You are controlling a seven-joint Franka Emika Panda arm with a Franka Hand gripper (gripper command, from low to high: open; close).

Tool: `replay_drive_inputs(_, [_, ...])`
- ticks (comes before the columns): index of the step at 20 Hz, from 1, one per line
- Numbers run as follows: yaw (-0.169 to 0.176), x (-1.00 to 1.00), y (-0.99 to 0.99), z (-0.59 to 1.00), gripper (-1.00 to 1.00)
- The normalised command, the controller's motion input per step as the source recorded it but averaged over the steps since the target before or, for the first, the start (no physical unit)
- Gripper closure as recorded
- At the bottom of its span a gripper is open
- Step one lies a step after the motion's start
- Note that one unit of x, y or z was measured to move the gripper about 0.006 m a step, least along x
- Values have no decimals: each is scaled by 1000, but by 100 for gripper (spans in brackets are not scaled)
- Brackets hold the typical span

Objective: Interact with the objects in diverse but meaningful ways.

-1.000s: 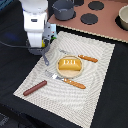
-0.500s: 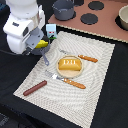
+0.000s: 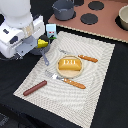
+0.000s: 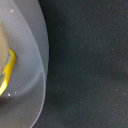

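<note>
Striped mat (image 3: 95,65) under bread loaf (image 3: 69,64)

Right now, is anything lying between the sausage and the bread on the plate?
Yes. In the exterior view, an orange-handled fork lies on the mat between the sausage and the bread, just off the plate.

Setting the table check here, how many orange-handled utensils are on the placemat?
2. A knife lies beside the plate toward the stove side; a fork lies on the plate's opposite side. The arm is clear of the mat, so it hides no others there.
</note>
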Motion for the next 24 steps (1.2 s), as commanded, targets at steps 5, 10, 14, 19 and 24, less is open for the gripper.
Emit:
replay_drive_inputs(5, [-1,-461,62,-355,-100])
replay_drive_inputs(10, [0,-442,64,-359,-100])
replay_drive_inputs(14, [0,-411,94,-324,-100])
replay_drive_inputs(19, [0,-402,89,-314,100])
replay_drive_inputs(24, [0,-415,91,-277,100])
